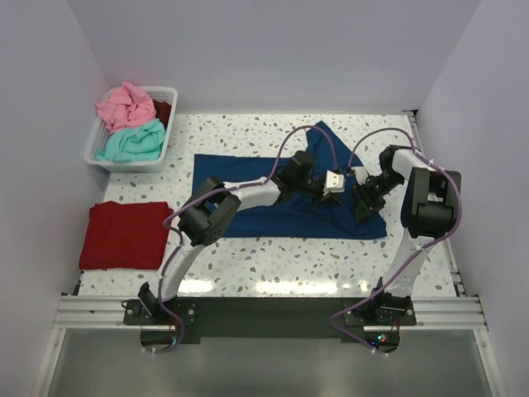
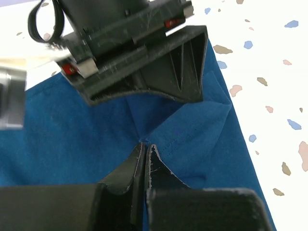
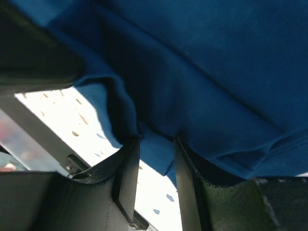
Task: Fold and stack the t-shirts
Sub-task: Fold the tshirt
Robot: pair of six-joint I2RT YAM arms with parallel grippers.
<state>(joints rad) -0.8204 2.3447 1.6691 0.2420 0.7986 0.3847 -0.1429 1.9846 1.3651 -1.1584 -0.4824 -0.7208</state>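
Observation:
A navy blue t-shirt (image 1: 240, 168) lies spread across the middle of the table, its right part bunched and lifted. My left gripper (image 1: 340, 192) reaches over it and is shut on a pinched fold of the navy cloth (image 2: 72, 125), fingertips together (image 2: 145, 146). Close beside it is my right gripper (image 1: 361, 211), whose black body (image 2: 144, 57) fills the top of the left wrist view. Its jaws (image 3: 156, 140) stand apart with a hanging edge of the navy shirt (image 3: 216, 72) between them. A dark red t-shirt (image 1: 124, 234) lies folded flat at the near left.
A white plastic basket (image 1: 95, 141) at the back left holds a crumpled pink t-shirt (image 1: 124, 105) and a teal t-shirt (image 1: 132, 142). White walls close in the table on the left, back and right. Speckled tabletop (image 1: 273, 256) shows in front of the navy shirt.

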